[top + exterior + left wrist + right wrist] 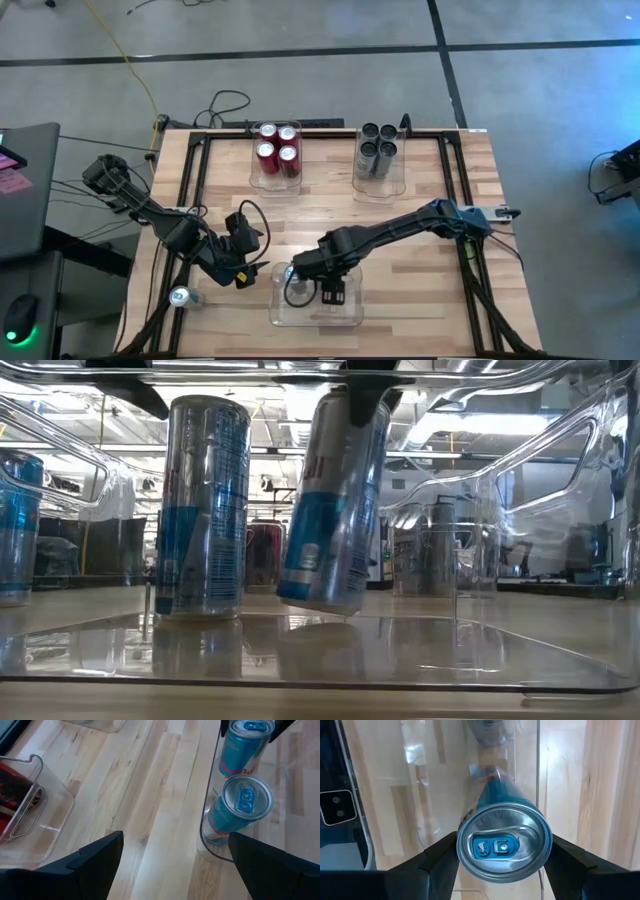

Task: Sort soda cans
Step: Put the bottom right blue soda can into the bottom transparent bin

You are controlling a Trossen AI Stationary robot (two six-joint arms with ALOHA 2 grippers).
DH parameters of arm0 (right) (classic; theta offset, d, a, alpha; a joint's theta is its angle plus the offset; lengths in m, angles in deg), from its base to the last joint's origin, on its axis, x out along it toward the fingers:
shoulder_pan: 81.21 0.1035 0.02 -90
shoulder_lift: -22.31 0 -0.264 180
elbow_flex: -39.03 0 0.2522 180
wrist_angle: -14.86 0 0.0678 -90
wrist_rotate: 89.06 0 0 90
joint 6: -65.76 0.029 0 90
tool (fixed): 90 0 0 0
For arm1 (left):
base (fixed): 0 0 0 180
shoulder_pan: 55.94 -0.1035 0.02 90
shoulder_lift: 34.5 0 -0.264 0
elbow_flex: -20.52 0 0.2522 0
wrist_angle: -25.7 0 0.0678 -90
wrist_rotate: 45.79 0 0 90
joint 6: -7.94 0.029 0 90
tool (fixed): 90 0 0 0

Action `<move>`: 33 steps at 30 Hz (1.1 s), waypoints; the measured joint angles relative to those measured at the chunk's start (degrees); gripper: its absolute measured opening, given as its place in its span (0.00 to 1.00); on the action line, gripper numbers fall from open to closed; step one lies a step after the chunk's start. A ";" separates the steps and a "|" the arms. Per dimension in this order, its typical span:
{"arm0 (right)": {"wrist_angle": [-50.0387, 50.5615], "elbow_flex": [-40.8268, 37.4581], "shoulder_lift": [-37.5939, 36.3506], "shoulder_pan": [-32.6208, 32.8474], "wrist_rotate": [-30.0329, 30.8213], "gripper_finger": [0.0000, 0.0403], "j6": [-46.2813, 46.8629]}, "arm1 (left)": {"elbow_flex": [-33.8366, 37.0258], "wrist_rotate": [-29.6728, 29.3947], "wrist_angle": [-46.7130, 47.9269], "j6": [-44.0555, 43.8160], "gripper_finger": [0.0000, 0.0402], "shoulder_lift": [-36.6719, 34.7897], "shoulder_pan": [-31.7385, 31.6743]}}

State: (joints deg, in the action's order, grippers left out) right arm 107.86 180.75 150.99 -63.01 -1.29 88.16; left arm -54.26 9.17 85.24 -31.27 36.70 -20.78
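Placement of a silver-blue can (335, 500) into the near clear bin (352, 316) is in hand: the can is seen tilted, just off the bin floor, grasped at its top by the right claw (330, 290). Uprighting and lowering are judged to be needed before release. A standing can (202, 505) is close beside, the bin wall near. The left claw (240, 270) is held released over the bench (420, 290)

Left claw (243, 268) wide open, idle; right claw (331, 291) pointing down, fingers spread.
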 joint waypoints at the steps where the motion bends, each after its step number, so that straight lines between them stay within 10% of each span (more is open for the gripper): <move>1: -0.14 0.00 0.00 0.02 -0.08 0.66 0.00 | 0.00 -0.01 0.01 -0.03 0.88 0.00 0.00; 24: -3.59 -0.02 -0.07 0.10 3.41 0.67 2.48 | 0.02 0.25 0.28 -0.49 0.88 0.02 0.15; 33: -3.23 -0.02 -0.07 0.13 3.79 0.84 1.53 | 0.02 0.25 0.28 -0.49 0.88 0.04 0.17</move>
State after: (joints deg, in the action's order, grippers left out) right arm 104.64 180.73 150.93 -62.89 2.50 89.69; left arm -54.23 9.42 85.52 -31.77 36.74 -20.61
